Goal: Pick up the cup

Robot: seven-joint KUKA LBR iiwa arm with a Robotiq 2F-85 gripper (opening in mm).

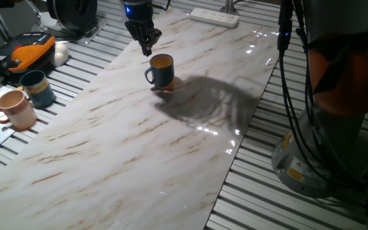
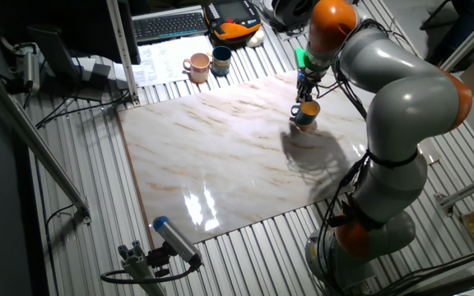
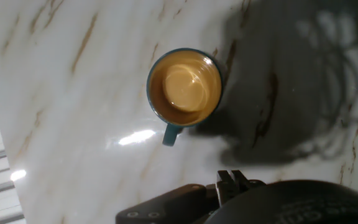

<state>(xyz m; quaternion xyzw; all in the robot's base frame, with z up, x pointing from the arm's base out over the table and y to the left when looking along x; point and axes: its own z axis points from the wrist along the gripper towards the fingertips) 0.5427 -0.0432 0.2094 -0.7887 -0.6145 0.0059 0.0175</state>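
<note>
The cup point(image 1: 161, 70) is a dark navy mug with an orange-tan inside. It stands upright on the marble board point(image 1: 139, 147), its handle pointing to the left in this view. My gripper point(image 1: 147, 48) hangs just above and behind the cup's rim, fingers together, holding nothing. In the other fixed view the gripper point(image 2: 305, 92) is right above the cup point(image 2: 305, 115). The hand view looks straight down into the cup point(image 3: 185, 87); its handle points down-left, and the closed fingertips point(image 3: 230, 180) show at the bottom edge, apart from the cup.
A teal mug point(image 1: 38, 88) and a pinkish-tan mug point(image 1: 16, 108) stand off the board at the left. An orange-black device point(image 1: 24, 51) lies behind them. A power strip point(image 1: 214, 16) lies at the far edge. The arm's base point(image 1: 337, 115) stands at the right.
</note>
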